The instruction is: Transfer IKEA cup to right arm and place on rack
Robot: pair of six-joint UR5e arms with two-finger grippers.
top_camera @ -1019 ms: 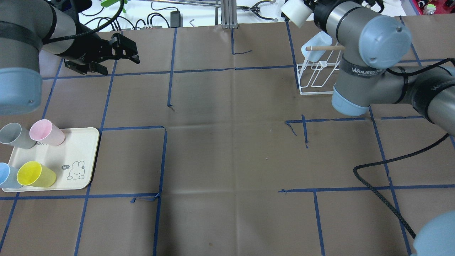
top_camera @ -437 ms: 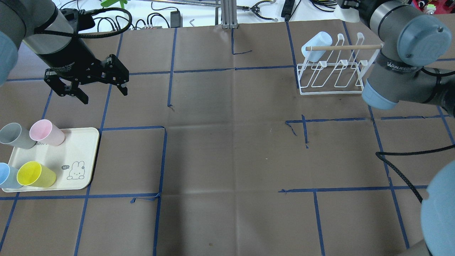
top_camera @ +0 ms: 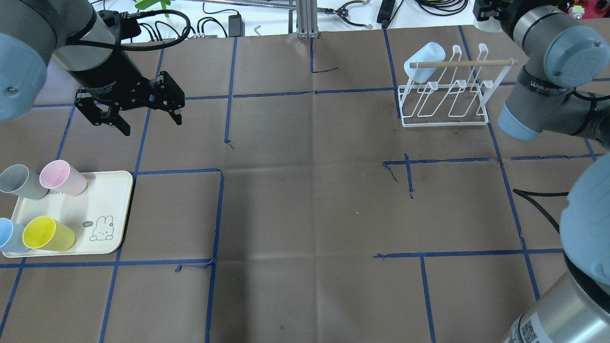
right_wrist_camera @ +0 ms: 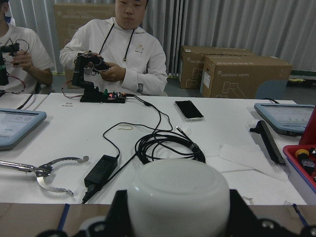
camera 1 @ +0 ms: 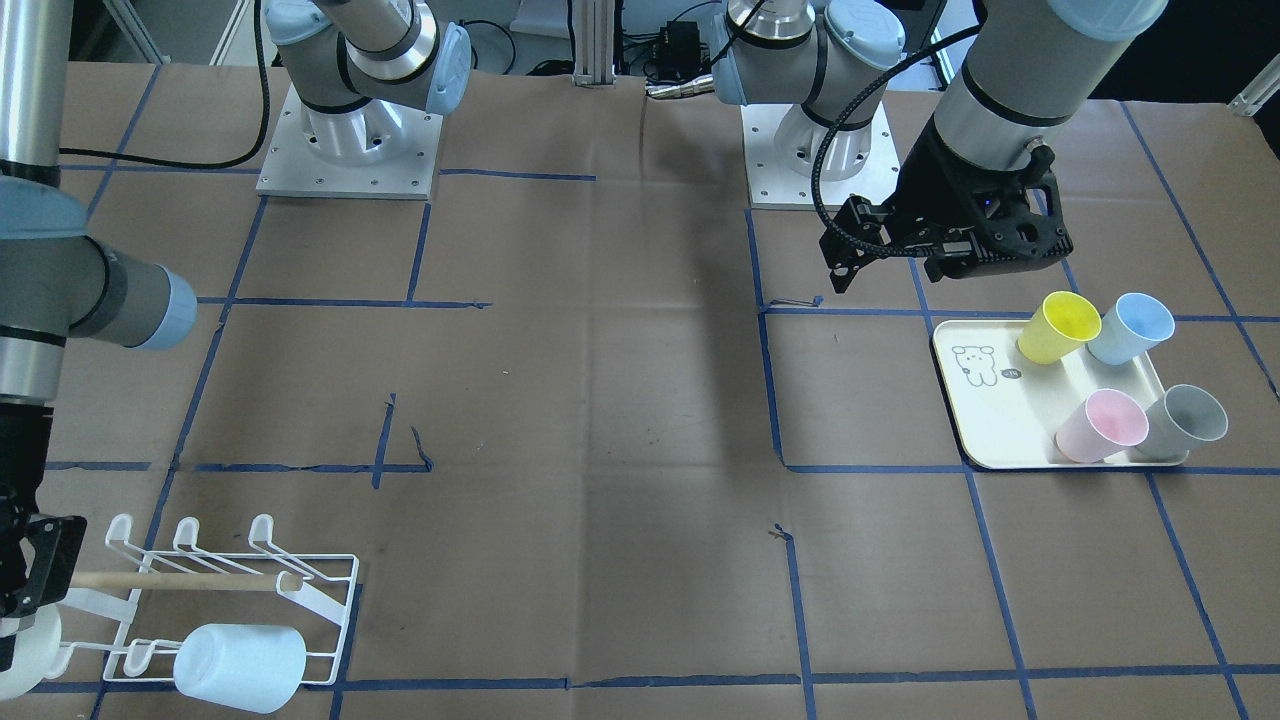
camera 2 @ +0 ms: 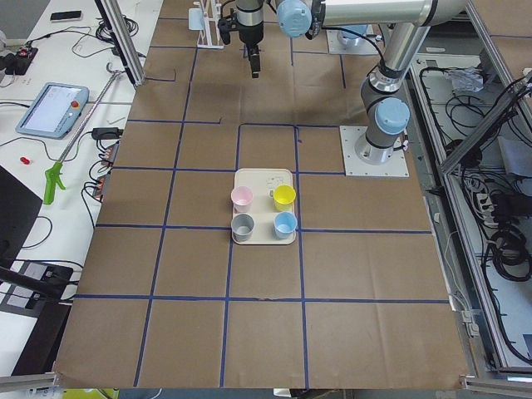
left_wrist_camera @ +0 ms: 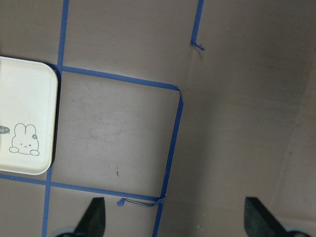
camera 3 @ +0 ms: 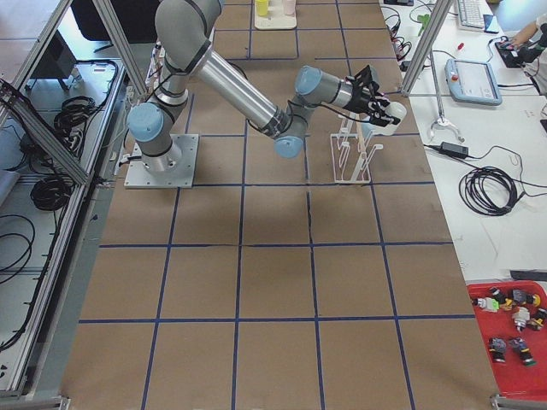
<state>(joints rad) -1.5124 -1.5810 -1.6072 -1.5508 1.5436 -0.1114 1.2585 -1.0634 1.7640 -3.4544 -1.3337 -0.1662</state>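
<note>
Brown paper covers the table, marked into squares by blue tape. Beyond its far edge, in the right wrist view, a white bench carries cables, a phone and touch-screen pendants. Two people in white tops sit behind it. Cardboard boxes at the back read "UNIVERSAL ROBOTS".

The right gripper is clamped on the white cup, with a black finger against each side. The front-facing view puts that cup just beside one end of the rack, at the table's edge and on no prong. A pale blue cup hangs tilted at the rack's other end, by the tip of the wooden dowel. A strap on the right arm reads "WANJEED"; the rest is hidden.

The left gripper hovers over bare paper with its jaws spread wide and nothing between them, near the cream tray. The tray bears a rabbit drawing with a "hi" bubble. On it stand a grey cup, a pink cup, a blue cup and a yellow cup.
</note>
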